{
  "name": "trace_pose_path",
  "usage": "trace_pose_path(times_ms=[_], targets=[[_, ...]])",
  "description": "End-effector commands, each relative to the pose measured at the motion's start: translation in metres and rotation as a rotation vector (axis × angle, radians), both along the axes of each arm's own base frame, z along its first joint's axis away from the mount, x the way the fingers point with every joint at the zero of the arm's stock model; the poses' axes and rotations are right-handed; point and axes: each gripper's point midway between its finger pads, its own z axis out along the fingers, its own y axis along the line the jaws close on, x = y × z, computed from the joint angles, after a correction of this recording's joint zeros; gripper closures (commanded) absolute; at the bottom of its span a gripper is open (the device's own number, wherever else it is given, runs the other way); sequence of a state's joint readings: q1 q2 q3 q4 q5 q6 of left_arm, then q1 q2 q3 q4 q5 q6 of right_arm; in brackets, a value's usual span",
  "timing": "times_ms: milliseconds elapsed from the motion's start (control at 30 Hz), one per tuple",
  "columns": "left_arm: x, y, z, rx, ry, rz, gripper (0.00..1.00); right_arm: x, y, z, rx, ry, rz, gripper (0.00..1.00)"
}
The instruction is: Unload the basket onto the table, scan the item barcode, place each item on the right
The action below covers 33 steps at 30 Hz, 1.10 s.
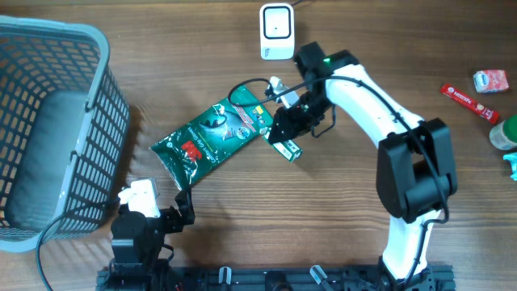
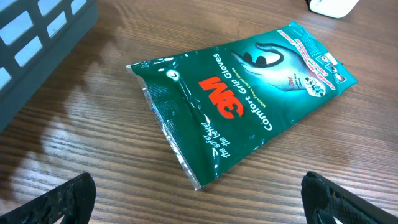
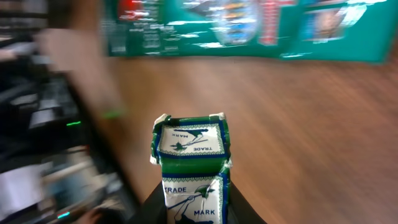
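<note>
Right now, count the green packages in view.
2: the gloves packet flat mid-table; the small box in the right hand beside it. A green item cut off at the right edge may be a third.

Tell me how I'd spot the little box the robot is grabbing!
Find the big grey basket on the left, then the shiny green glove packet lying beside it. Just right of that packet, the right gripper pinches the little box. It's far smaller than the packet, green with white panels.
</note>
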State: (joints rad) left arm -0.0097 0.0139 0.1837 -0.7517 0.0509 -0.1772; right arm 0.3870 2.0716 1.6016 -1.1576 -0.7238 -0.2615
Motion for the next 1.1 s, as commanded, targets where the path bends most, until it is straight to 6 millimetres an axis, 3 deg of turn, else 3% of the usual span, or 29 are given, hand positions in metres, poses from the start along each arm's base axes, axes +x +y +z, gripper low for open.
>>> trace_pose_path(times_ms=[0,200,300,367,567,733,833,1067], targets=[[0.001,0.0,0.001,0.008,-0.008,-0.005,0.0,-0.004,0.025,0.046,0.353,0.024,0.057,0.79],[0.001,0.0,0.001,0.008,-0.009,-0.006,0.0,0.004,0.013,0.023,0.214,-0.048,0.075,0.76],[0.001,0.0,0.001,0.008,-0.008,-0.005,0.0,0.03,0.006,0.012,0.111,-0.168,0.063,0.79],[0.001,0.0,0.001,0.008,-0.009,-0.005,0.0,0.071,-0.006,0.01,-0.04,-0.302,-0.024,0.8],[0.001,0.0,0.001,0.008,-0.009,-0.005,0.0,0.19,-0.034,0.067,-0.328,-0.88,-0.099,0.78],[0.001,0.0,0.001,0.008,-0.009,-0.005,0.0,0.245,-0.05,0.102,-0.651,-1.254,-0.091,0.75],[0.001,0.0,0.001,0.008,-0.009,-0.005,0.0,0.274,-0.043,0.127,-0.806,-1.469,-0.13,0.76],[0.0,0.0,0.001,0.008,-0.008,-0.005,0.0,0.318,-0.03,0.109,-1.156,-1.785,-0.111,0.76]])
